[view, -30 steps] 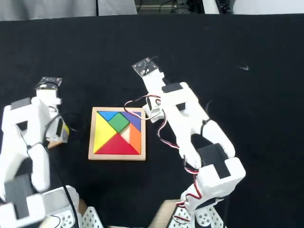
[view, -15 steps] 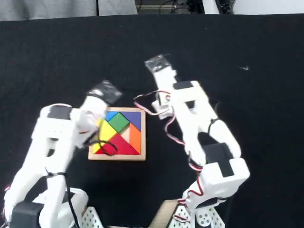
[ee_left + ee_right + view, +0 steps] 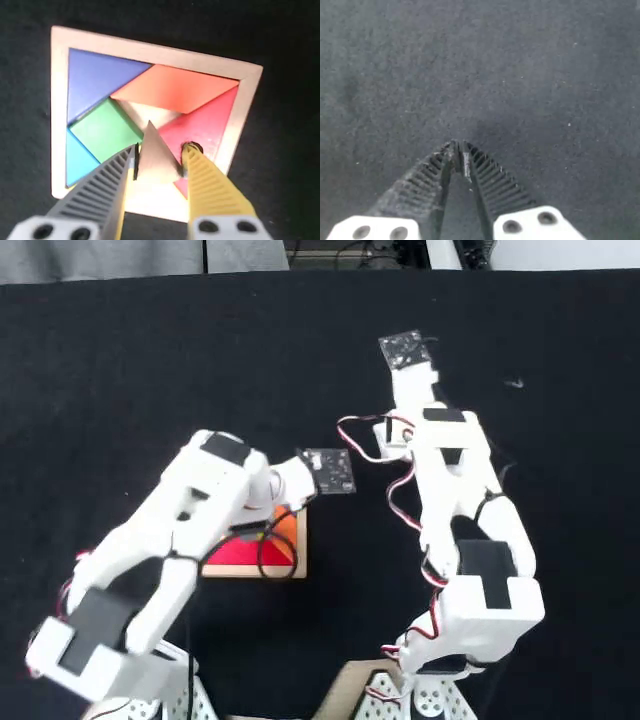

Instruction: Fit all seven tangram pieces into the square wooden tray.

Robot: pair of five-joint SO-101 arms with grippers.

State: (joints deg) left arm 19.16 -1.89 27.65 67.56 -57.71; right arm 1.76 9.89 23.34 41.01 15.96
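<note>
A black tabletop point(image 3: 540, 500) carries everything, and in the high view the left arm point(image 3: 190, 530) slants from the lower left of the frame across the square wooden tray point(image 3: 270, 573), which lies left of centre in the lower half. The arm hides most of the tray, leaving a strip of the red triangle point(image 3: 245, 552) and a corner of the orange parallelogram point(image 3: 287, 530) uncovered. The right arm point(image 3: 470, 540) stands right of centre, well apart from the tray, with loose red and white cables point(image 3: 372, 432) looping off its upper joint. In the left wrist view the left gripper point(image 3: 159, 161) hangs above the tray with its fingers narrowed onto a pale wooden triangle point(image 3: 154, 156), gripped by its two slanting sides. The triangle's apex points toward the orange parallelogram, whose long axis runs along the tray's far rim. Just past that apex a small patch of bare tray floor point(image 3: 145, 111) lies between the green square point(image 3: 105, 131), the parallelogram and the red triangle. A violet-blue triangle point(image 3: 95, 80) fills one corner, and a light blue triangle point(image 3: 80, 159) sits beside the green square. The right gripper point(image 3: 456, 150) hovers over bare black cloth, fingers pressed together and holding nothing.
</note>
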